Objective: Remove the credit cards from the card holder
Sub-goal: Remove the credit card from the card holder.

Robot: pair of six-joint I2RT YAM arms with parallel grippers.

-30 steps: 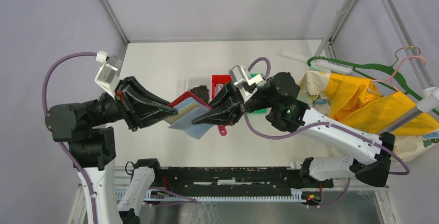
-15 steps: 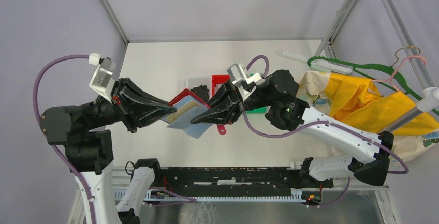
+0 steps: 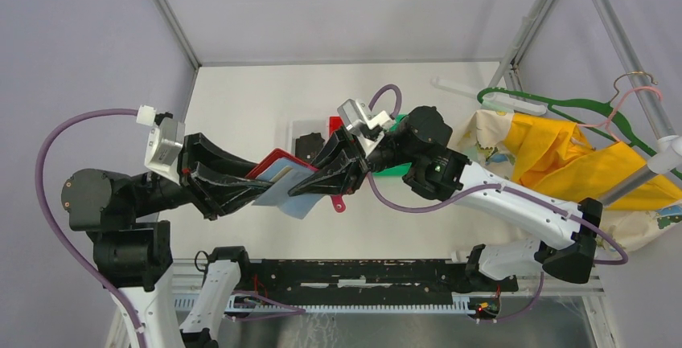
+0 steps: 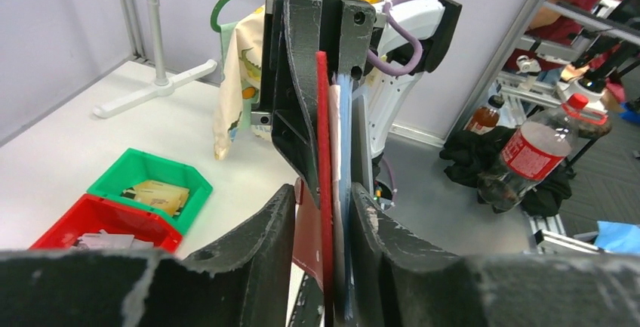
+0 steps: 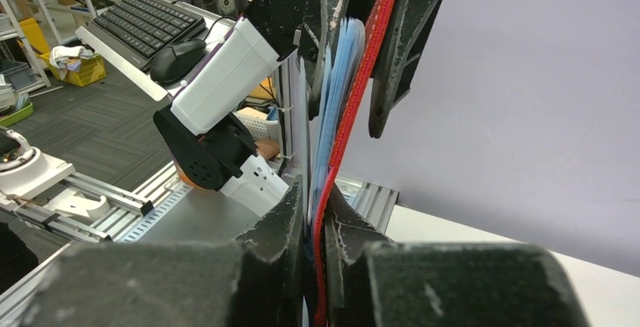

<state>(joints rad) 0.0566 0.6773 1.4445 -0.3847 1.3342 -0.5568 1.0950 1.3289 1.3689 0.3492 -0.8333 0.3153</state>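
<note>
Left jaws are closing on the left edge of the card holder [image 3: 273,161], red cover and blue-grey leaves [image 4: 343,138] between them, not yet clamped. Right jaws pinch its right edge, cover and leaves together. Holder hangs in air between the arms, over mid worktop [image 3: 241,99], nearer than the red bin [image 3: 344,123]. Credit cards not distinguishable among the leaves; judged none out yet. Step: bracing holder. Next: one jaws must release, re-pinch a card edge alone and draw it out
</note>
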